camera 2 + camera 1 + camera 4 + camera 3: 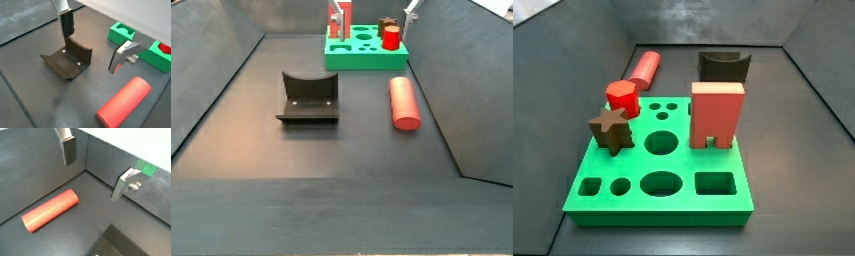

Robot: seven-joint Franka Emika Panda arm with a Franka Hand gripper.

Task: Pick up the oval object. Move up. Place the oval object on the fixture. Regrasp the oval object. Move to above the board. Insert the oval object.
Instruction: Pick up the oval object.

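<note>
Hanging above the dark floor with nothing between its plates: the gripper point(93, 170), jaws spread wide, both silver fingers point(65, 22) free of any piece. Lying flat on the floor below and off to one side of the fingers, well clear of both pads: the oval object point(51, 210), a smooth light-red rod (seen again in a wrist view point(125, 102), beyond the finger with the bolt). Standing almost under the open gap, closer to the dark-padded finger than to its partner: the fixture point(67, 61), dark, its curved notch facing up, untouched. Showing past the far finger: the green board point(121, 33), only its corner blocks in sight there.

Resting on the floor in both side views: the rod point(404, 102) point(643, 67), just beside the fixture point(309, 97) yet apart from it, neither on its notch nor on the board point(663, 185). Standing in the board: a tall red arch block point(716, 114), a short bright-red peg point(621, 97) and a brown star-shaped peg point(609, 129). Barely visible in a side view, only fingertips at the frame edge above the board point(362, 53).
</note>
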